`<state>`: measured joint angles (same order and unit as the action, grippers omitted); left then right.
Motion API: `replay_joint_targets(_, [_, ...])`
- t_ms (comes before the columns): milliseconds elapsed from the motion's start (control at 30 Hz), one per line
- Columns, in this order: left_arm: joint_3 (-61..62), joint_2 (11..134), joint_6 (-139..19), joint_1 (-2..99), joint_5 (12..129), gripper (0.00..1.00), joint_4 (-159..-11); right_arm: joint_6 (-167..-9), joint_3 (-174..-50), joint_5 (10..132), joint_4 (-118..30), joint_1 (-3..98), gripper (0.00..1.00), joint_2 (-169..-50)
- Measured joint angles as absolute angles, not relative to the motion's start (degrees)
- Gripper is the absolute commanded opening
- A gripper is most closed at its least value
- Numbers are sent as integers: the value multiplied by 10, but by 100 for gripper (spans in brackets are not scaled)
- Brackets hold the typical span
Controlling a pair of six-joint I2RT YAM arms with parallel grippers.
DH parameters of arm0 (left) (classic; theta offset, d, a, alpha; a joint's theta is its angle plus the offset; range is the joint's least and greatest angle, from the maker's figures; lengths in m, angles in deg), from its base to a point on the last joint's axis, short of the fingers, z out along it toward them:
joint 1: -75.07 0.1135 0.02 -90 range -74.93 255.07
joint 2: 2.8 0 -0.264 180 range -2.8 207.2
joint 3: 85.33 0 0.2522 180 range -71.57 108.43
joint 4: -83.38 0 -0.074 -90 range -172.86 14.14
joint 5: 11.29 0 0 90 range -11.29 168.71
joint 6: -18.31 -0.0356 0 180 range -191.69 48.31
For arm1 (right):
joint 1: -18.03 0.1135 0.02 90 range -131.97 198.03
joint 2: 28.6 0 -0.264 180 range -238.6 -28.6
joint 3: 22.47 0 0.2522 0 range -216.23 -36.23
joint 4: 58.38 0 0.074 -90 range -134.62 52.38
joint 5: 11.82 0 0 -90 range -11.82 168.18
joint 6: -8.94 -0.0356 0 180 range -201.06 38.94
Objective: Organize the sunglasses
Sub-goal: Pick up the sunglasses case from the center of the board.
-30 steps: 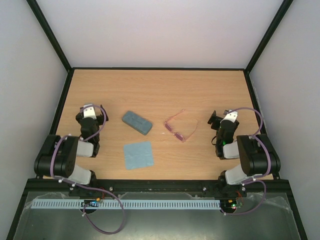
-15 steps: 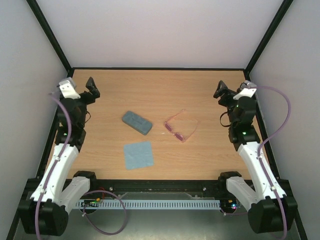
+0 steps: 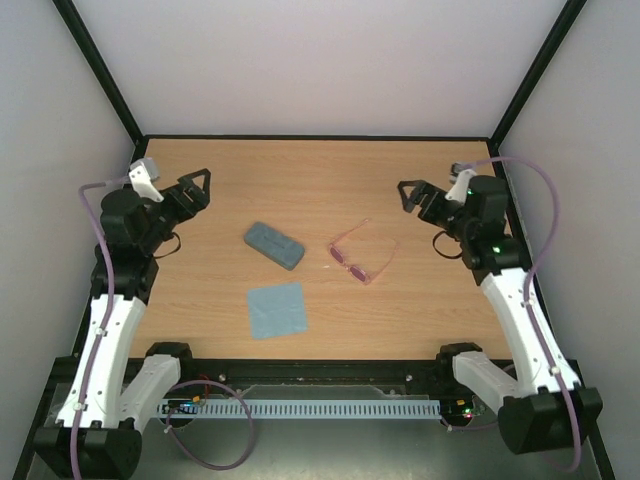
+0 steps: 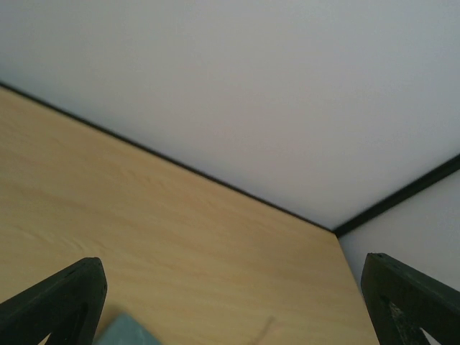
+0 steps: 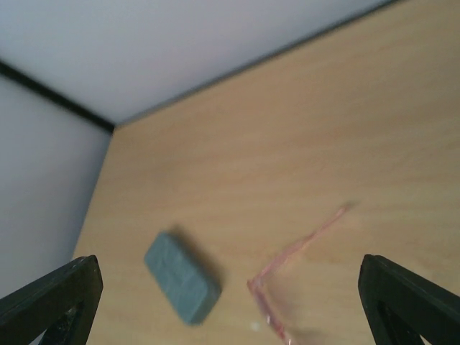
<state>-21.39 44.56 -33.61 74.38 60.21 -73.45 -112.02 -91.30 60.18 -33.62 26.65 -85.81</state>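
Note:
The sunglasses [image 3: 358,256], thin pink frame with pink lenses and temples unfolded, lie on the wooden table right of centre. In the right wrist view one temple of the sunglasses [image 5: 302,244] runs up to the right. My right gripper [image 3: 408,197] hovers open above and to the right of them, empty; in its own view the gripper [image 5: 230,305] frames both glasses and case. My left gripper [image 3: 200,188] is open and empty at the left, raised and pointing toward the table's middle. In its wrist view the left gripper [image 4: 233,309] shows mostly white wall and bare table.
A blue-grey oblong case [image 3: 274,245] lies closed left of the glasses, also seen as the case [image 5: 181,286] in the right wrist view. A light blue square cloth [image 3: 276,309] lies flat nearer the front. White walls with black frame bars enclose the table [image 3: 320,170].
Both arms have unfolded from their low rest pose, risen, and turned their grippers inward toward the table's middle. Sunglasses, case and cloth have not moved.

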Motion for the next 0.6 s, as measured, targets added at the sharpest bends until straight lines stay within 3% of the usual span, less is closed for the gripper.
replay_joint_targets(333, [-271,493,-303,670,596,99,-678,-1083,-952,684,-272,486,99,-1019])
replay_joint_targets(600, [-360,429,-275,642,653,100,-628,-1017,-1102,768,-245,606,98,-1210])
